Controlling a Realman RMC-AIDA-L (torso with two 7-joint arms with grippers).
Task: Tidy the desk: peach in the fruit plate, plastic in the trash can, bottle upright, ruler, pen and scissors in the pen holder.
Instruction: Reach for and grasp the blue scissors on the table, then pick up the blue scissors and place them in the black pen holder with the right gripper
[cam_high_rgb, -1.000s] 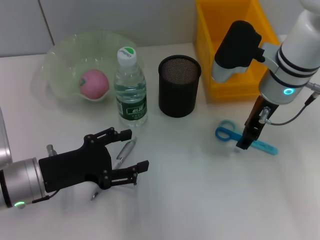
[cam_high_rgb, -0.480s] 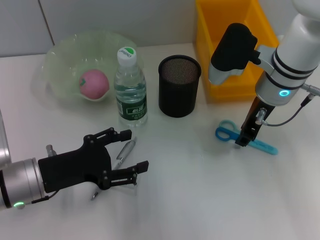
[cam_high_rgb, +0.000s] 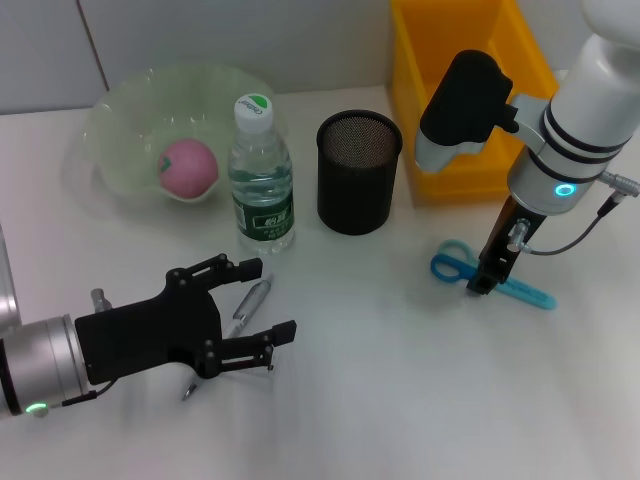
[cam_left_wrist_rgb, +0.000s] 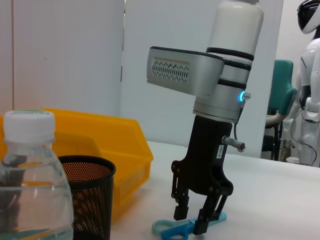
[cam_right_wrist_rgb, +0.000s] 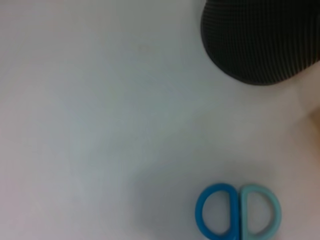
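Nearest the robot, the left gripper (cam_high_rgb: 262, 318) lies low over the white desk (cam_high_rgb: 400, 400), its black jaws spread wide and holding nothing. A silver pen (cam_high_rgb: 247, 307) rests flat on the desk below those spread jaws.

Farther back on the left stands a clear water bottle (cam_high_rgb: 260, 185), upright, with a white cap bearing a green mark and a green label around its middle. Just beside it to the right stands the pen holder (cam_high_rgb: 358, 171), a black mesh cylinder; nothing shows inside its opening. Behind the bottle on the left sits the fruit plate (cam_high_rgb: 128, 130), a pale green translucent bowl with a wavy rim, and the pink, rounded peach (cam_high_rgb: 187, 167) lies inside it.

On the right, the scissors (cam_high_rgb: 455, 265) lie flat on the desk, one handle loop darker blue, the other lighter turquoise, the pale blue blade end pointing away to the right. The right gripper (cam_left_wrist_rgb: 196, 222) points straight down over them, its jaws narrowly parted and straddling the scissors just past the handle loops, tips at the desk; whether they touch the scissors cannot be told.

Farthest back on the right stands a yellow plastic bin (cam_high_rgb: 440, 80), open at the top, with nothing visible inside it.
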